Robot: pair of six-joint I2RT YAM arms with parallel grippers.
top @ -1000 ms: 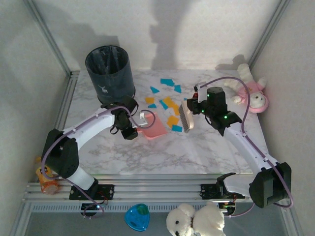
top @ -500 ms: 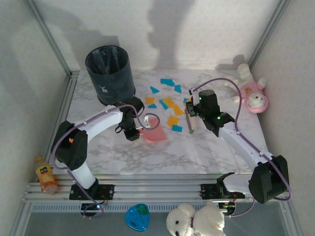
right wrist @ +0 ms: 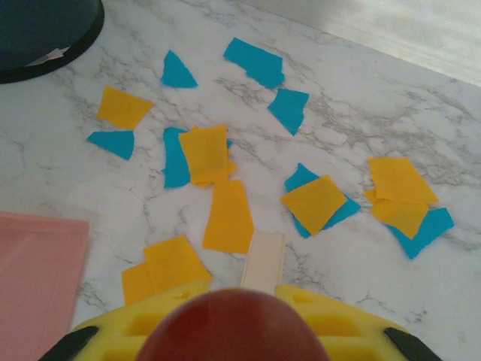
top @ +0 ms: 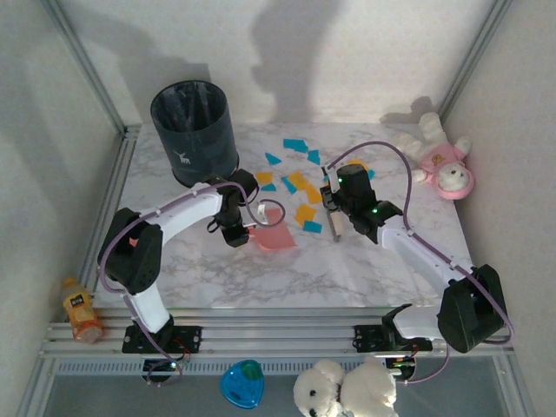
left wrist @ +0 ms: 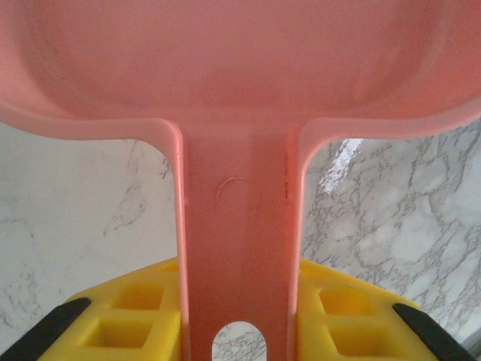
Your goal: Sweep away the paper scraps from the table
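Observation:
Teal-blue and orange-yellow paper scraps (top: 300, 184) lie scattered on the far middle of the white marble table (top: 217, 278). In the right wrist view several scraps (right wrist: 229, 214) lie just ahead of the brush. My left gripper (top: 238, 228) is shut on the handle (left wrist: 240, 226) of the pink dustpan (top: 276, 235), which rests flat on the table left of the scraps. My right gripper (top: 337, 201) is shut on a brush, whose cream head (right wrist: 261, 262) points down at the table among the scraps; its reddish handle end (right wrist: 233, 331) hides the fingertips.
A dark bin (top: 195, 130) stands at the far left, close behind the left arm. A pink plush toy (top: 441, 165) lies at the far right corner. A bottle (top: 78, 306), a blue object (top: 241, 383) and a white plush (top: 343, 389) sit off the table's near edge.
The right arm has come down a little and turned the brush slightly beside the scraps. The left arm has lowered the dustpan slightly.

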